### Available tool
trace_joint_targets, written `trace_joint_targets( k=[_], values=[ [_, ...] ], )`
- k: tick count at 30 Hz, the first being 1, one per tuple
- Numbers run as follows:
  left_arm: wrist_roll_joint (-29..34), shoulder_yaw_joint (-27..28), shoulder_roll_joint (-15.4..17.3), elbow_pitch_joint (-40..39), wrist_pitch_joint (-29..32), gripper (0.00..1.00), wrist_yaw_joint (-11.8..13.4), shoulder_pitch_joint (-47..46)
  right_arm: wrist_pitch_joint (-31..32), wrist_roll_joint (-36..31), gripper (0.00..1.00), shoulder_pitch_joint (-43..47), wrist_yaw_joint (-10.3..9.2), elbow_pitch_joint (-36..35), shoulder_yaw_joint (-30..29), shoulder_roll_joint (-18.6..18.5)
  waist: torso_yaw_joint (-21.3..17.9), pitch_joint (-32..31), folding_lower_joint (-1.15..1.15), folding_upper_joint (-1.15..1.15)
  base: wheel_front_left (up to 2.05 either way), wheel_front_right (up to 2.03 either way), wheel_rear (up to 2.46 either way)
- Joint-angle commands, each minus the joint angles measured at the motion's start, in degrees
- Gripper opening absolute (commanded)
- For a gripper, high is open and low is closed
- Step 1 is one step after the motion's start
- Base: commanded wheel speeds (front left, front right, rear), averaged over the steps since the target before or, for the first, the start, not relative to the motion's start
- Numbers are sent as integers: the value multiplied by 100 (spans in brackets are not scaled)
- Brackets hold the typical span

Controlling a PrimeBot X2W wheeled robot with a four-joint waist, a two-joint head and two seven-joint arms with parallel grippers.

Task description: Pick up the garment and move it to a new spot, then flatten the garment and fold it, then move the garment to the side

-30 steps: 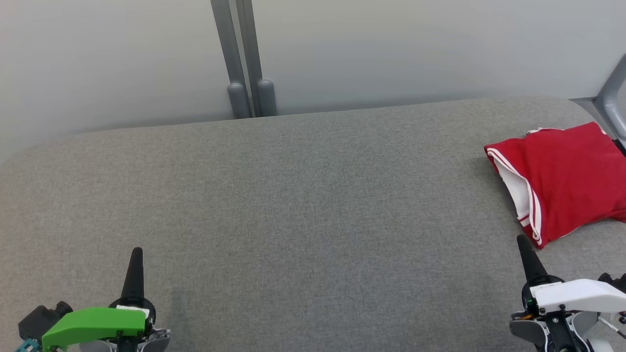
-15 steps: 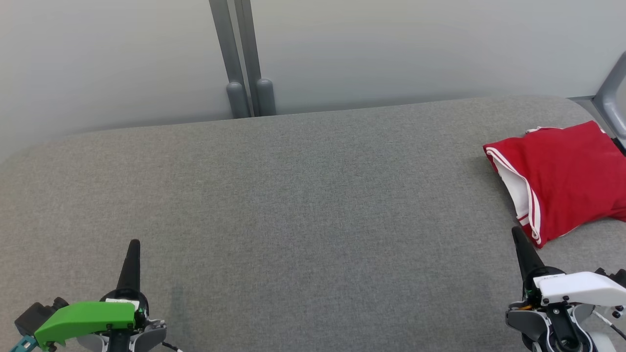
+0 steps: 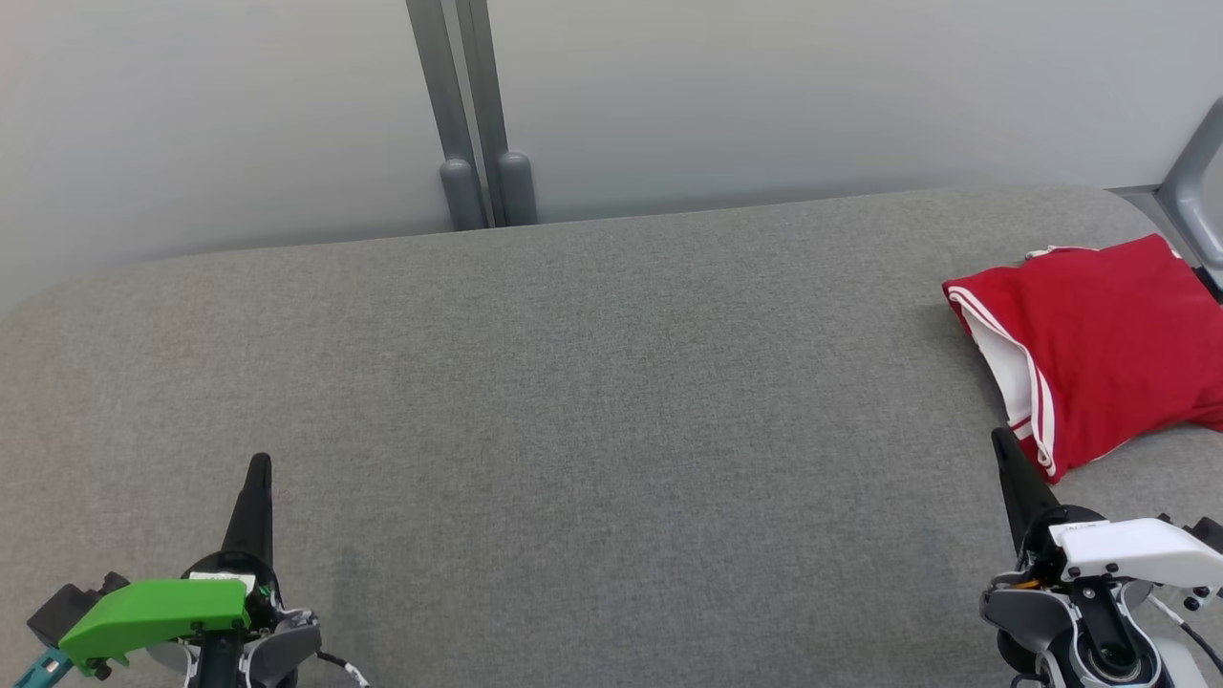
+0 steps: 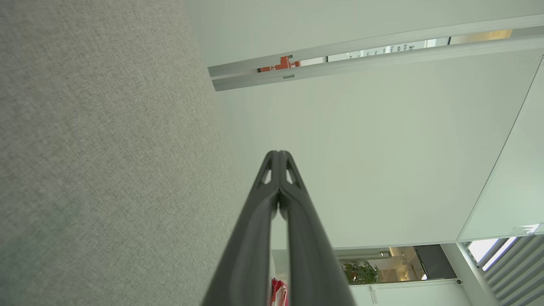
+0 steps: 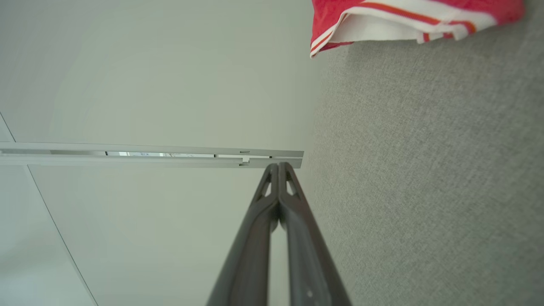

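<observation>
Red garment (image 3: pixel 1108 344) folded at far right of grey worktop (image 3: pixel 611 401), seemingly set aside; its right part cut off. Your left end effector (image 3: pixel 259 468) and right end effector (image 3: pixel 1001 440) pressed together, empty, parked at near edge, clear of cloth

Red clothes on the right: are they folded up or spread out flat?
Folded. The red garment lies as a compact block on the grey surface, and its white-striped edges are stacked in layers along one side.
</observation>
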Motion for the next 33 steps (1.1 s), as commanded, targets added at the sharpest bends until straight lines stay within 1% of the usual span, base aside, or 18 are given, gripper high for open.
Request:
trace_joint_targets(
  k=[1,16,33],
  values=[
    [-133,36,49,0,32,0,-29,-126,39,141,0,-89,3,5,7,-4,-2,1,0,0,0,0,0],
    [-684,88,49,14,180,0,-35,-227,186,740,0,-205,3,33,19,15,-19,13,0,0,0,0,0],
    [-665,92,43,13,188,0,-35,-216,194,750,0,-194,3,34,19,15,-20,13,0,0,0,0,0]
  ],
)
